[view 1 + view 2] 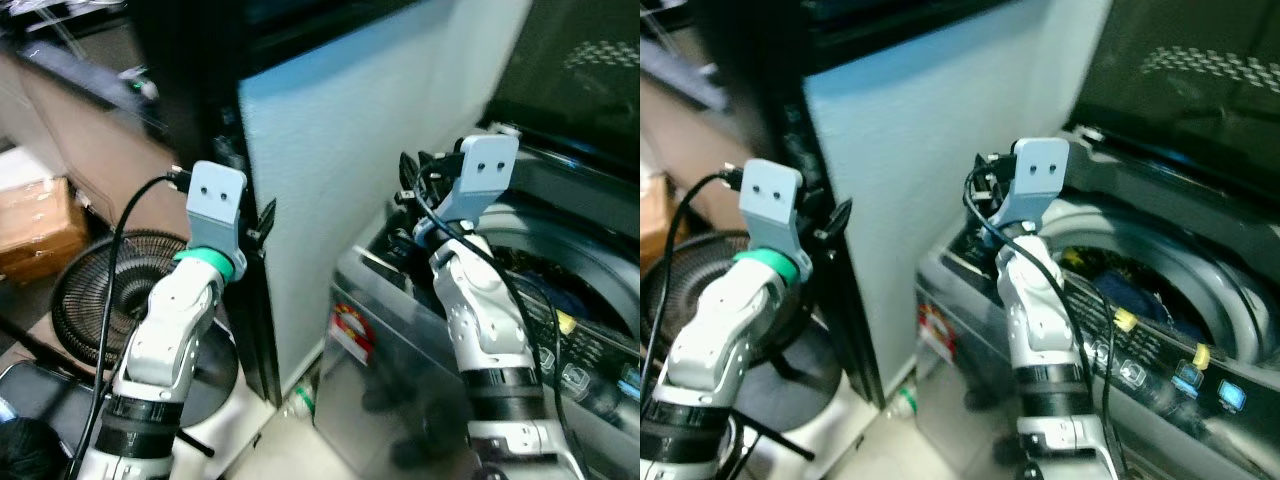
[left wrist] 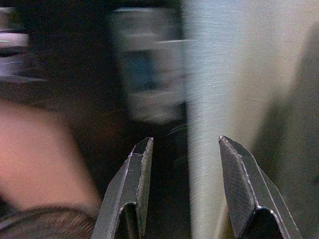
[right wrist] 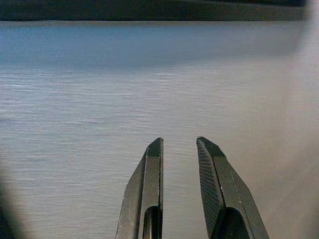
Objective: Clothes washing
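Dark blue clothes (image 1: 560, 285) are being seen inside the washing machine (image 1: 560, 330) drum at lower right, its lid (image 1: 1180, 70) raised. Both hands, left hand (image 2: 185, 191) and right hand (image 3: 180, 191), are being held spread and empty beside a pale panel (image 1: 360, 160). Loading is judged partly done; closing and starting are left.

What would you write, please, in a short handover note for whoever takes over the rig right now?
Left gripper: open, holding nothing, raised beside the pale wall.
Right gripper: open, holding nothing, pointed at that same wall, arm raised over the washing machine.
Things: the washing machine lid is up; dark blue clothes lie in the drum. A floor fan stands by the left arm.
Done: the machine is open and at least partly loaded.
Left: close the lid and start the wash at the control panel.
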Tool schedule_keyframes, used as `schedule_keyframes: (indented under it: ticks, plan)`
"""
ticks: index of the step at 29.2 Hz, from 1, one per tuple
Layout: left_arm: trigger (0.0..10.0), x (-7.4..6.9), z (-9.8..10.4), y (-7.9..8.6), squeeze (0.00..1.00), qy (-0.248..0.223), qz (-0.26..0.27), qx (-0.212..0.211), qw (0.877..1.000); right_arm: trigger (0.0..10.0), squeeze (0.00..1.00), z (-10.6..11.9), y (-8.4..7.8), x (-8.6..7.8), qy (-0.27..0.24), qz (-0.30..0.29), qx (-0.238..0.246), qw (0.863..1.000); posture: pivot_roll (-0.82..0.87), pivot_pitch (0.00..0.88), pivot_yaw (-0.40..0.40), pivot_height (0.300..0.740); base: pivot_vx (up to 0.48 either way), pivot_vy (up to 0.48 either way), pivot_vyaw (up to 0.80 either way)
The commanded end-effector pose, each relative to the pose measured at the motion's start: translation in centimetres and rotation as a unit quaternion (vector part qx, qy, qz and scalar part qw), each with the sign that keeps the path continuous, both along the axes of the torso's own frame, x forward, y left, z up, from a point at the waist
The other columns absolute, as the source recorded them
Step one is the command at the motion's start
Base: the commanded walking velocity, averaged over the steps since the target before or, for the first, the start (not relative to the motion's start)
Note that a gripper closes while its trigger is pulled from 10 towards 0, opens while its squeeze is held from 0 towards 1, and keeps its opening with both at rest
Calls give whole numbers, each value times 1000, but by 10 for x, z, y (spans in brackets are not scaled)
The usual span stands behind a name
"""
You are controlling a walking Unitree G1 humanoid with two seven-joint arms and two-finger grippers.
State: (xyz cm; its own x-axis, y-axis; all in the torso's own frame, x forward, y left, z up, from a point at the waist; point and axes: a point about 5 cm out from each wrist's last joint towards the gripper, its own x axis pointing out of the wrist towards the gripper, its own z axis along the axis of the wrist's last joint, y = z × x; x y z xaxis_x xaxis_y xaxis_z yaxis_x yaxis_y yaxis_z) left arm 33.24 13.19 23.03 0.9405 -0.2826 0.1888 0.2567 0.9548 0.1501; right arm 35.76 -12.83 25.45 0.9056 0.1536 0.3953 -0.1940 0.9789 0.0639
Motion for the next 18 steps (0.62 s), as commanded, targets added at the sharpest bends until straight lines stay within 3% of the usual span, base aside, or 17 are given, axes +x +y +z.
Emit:
schedule_keyframes:
  ticks: [1, 18]
  plan:
    - [10000, 0, -1, 2, 0, 6, 2, -5, 1000, 10000, 0, -3, 2, 2, 12, 4, 4, 1000, 110, 0, 47, 740, 0, 0, 800]
    - [10000, 0, -3, 3, 0, 17, 5, -20, 1000, 10000, 0, -3, 4, 4, 17, 4, 0, 1000, 107, 0, 41, 740, 0, 0, 800]
